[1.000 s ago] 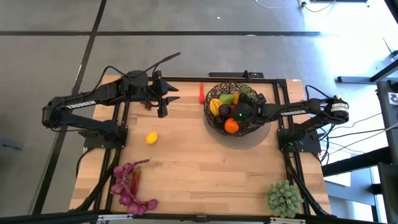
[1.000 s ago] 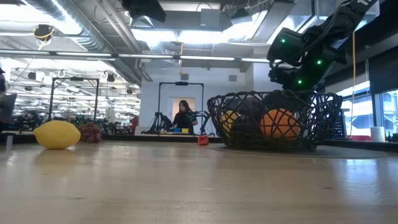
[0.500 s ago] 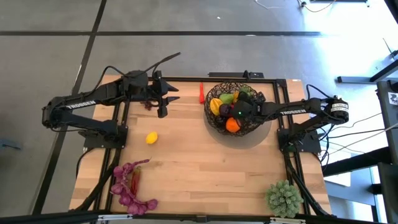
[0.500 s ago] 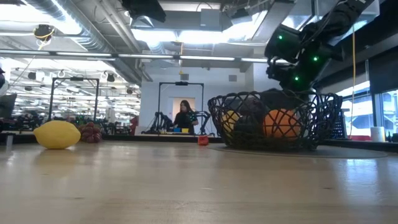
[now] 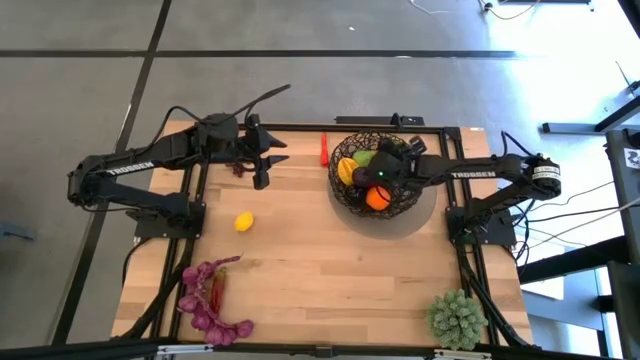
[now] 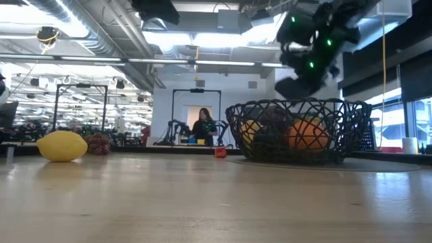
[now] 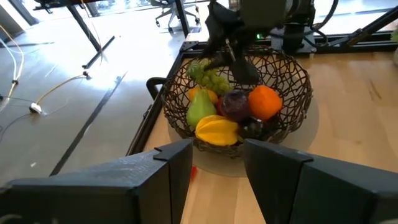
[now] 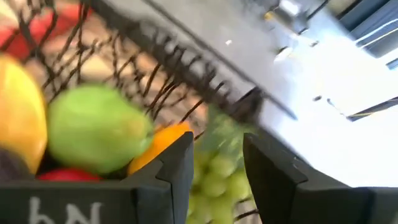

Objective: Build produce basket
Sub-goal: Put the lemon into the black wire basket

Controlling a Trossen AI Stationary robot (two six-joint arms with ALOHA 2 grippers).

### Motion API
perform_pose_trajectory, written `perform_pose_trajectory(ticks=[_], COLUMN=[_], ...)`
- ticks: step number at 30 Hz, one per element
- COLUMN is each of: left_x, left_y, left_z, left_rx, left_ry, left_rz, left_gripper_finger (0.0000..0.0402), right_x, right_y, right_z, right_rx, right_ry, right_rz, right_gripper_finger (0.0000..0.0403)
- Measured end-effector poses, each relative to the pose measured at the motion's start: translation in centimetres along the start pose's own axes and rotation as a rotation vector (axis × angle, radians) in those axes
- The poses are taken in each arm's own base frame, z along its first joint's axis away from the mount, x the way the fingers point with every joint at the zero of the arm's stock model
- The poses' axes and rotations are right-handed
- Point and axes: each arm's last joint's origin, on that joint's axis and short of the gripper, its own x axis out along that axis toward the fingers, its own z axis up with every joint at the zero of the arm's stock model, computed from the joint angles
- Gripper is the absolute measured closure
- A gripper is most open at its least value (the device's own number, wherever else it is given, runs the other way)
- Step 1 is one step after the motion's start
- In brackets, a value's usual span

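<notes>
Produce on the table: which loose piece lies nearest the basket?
The red chilli, just off the basket rim at the table's far edge. The lemon and the purple onions lie well away.

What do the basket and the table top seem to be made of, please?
The basket looks like dark wire or thin wicker: open crossing strands with the fruit visible through them; which of the two the pictures leave open. Its finish looks matte. The table top looks like pale wood in joined strips, as shown by the parallel seams and grain, with a smooth, slightly glossy finish in the low view.
</notes>
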Motion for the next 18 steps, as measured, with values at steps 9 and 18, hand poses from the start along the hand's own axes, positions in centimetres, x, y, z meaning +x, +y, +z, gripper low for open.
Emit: perform_pose_trajectory(ticks=[9, 18], left_x=[-0.4, -1.1], left_y=[0.1, 1.1], left_z=[-1.0, -3.3], left_rx=[-0.081, -0.441], left_ry=[0.106, 0.303], left_rz=[0.064, 0.284], left_gripper_finger=[0.0268, 0.0268], right_x=[-4.9, -9.3], right_y=[-1.1, -1.8], right_z=[5.7, 10.2], right_rx=[-0.03, -0.093], right_ry=[-0.086, -0.141], right_rz=[-0.051, 0.215], right_gripper_finger=[0.0264, 0.0264])
